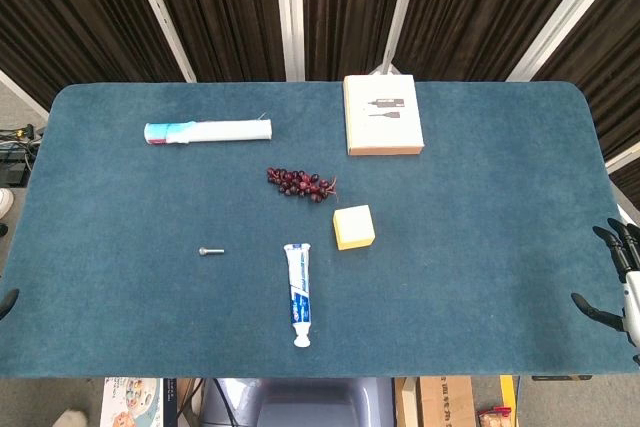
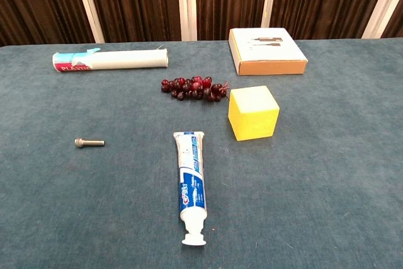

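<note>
1. Left hand: only a dark tip shows at the left edge of the head view, off the blue felt table; whether its fingers are apart or together cannot be told. Chest view shows no hand.
2. White cylindrical tube with a teal and red label end lies far left at the back, long axis left-right.
3. Small grey metal bolt lies left of centre, head to the left; nearest thing to the left hand, but well apart.
4. White and blue toothpaste tube lies front centre, long axis front-back, cap toward the robot.
5. Bunch of dark red grapes sits behind it, mid-table.
6. Yellow foam cube sits just right of the toothpaste tube's far end, apart from the grapes.
7. White flat cardboard box with printed top lies at the back, right of centre.
8. Right hand: cut off at the right edge, fingers spread apart, holding nothing; the yellow cube lies well to its left and is the nearest item.
</note>
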Robot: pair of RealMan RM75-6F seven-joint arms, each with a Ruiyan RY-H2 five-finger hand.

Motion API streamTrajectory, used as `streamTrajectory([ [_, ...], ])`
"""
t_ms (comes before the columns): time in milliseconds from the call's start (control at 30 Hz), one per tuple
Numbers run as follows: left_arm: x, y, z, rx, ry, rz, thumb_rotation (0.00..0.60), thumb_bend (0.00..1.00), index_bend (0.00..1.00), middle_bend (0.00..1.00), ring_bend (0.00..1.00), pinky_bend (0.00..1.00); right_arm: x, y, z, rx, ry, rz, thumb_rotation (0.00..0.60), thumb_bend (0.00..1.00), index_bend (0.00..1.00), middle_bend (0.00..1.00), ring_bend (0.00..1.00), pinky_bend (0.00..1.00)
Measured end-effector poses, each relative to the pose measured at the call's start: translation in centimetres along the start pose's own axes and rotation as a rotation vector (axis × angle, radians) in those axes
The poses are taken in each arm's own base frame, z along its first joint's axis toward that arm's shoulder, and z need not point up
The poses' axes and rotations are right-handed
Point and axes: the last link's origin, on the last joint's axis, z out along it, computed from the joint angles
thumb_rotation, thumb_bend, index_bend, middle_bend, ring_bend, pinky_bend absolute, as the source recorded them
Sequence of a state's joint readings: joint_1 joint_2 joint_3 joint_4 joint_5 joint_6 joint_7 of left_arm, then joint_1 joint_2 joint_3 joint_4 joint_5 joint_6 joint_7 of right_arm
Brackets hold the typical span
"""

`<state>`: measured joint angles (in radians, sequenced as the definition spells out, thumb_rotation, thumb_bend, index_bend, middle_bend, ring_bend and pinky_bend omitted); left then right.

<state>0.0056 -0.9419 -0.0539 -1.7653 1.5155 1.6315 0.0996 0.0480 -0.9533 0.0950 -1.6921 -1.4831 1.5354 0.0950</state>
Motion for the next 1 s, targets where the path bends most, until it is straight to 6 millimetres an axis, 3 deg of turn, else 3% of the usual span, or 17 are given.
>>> streamTrajectory([
  [833,-0.4,0.1,0.1,-0.011,-0.029,-0.011,0.6,0.36,0.05,0.04,0.0,0.0,0.1,-0.3,-0.4,-0.001,-0.036,0.011,0.6,0.15,0.16,0.11,0.08,0.0],
  [1000,-0.8,-0.1,0.8,0.001,-0.052,-0.008,0.6,0.36,0.11,0.05,0.0,0.0,0.0,-0.4,-0.3,0.001,-0.042,0.009,0.6,0.15,0.16,0.11,0.08,0.0],
])
